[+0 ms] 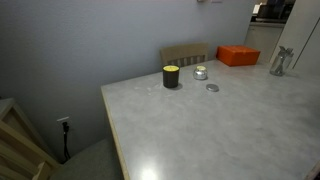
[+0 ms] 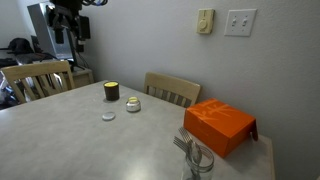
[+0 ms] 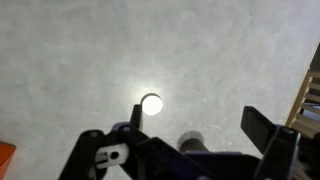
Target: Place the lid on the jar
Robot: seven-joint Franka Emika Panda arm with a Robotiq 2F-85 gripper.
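The small clear glass jar (image 1: 200,72) (image 2: 133,104) stands on the pale table near its far edge. The flat silvery lid (image 1: 212,88) (image 2: 108,116) lies on the table a little apart from the jar. My gripper (image 3: 196,110) is open and empty, high above bare tabletop. The lid shows in the wrist view. A bright round spot (image 3: 151,104) shines on the table by one finger; it is the lid. In an exterior view part of the dark arm (image 2: 70,18) hangs at the top, far from the jar.
A dark cylinder with a yellow top (image 1: 171,76) (image 2: 111,91) stands beside the jar. An orange box (image 1: 238,56) (image 2: 220,125) and a glass holding forks (image 1: 281,62) (image 2: 195,160) are on the table. Wooden chairs (image 1: 185,54) (image 2: 172,88) stand at the edges.
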